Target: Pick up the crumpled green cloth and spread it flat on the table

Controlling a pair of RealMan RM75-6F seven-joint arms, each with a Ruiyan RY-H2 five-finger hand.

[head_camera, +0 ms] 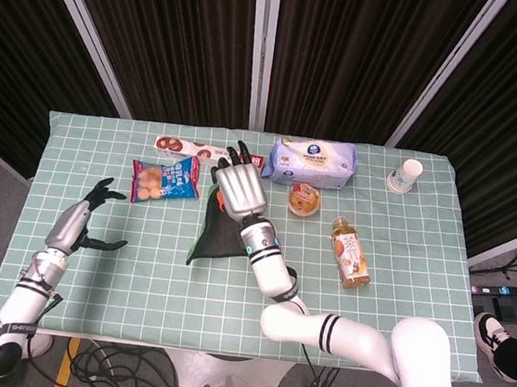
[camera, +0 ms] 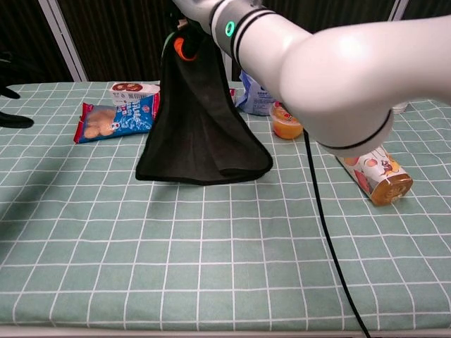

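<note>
Green cloth (camera: pixel 201 120) hung from the right hand (head_camera: pixel 238 187), pinched at its top, so its own weight could unfold it above the table (camera: pixel 225 267). Left hand (head_camera: pixel 91 207) moved inward, spread, holding nothing.

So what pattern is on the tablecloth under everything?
The tablecloth is pale green with a white grid of squares, clearest in the chest view.

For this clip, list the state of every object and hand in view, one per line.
green cloth: lifted, hanging from the right hand, lower edge at the table
right hand: raised, grips the cloth's top
left hand: holds nothing, fingers apart
bottle: lying on its side
paper cup: upside down
snack bag: lying flat
</note>
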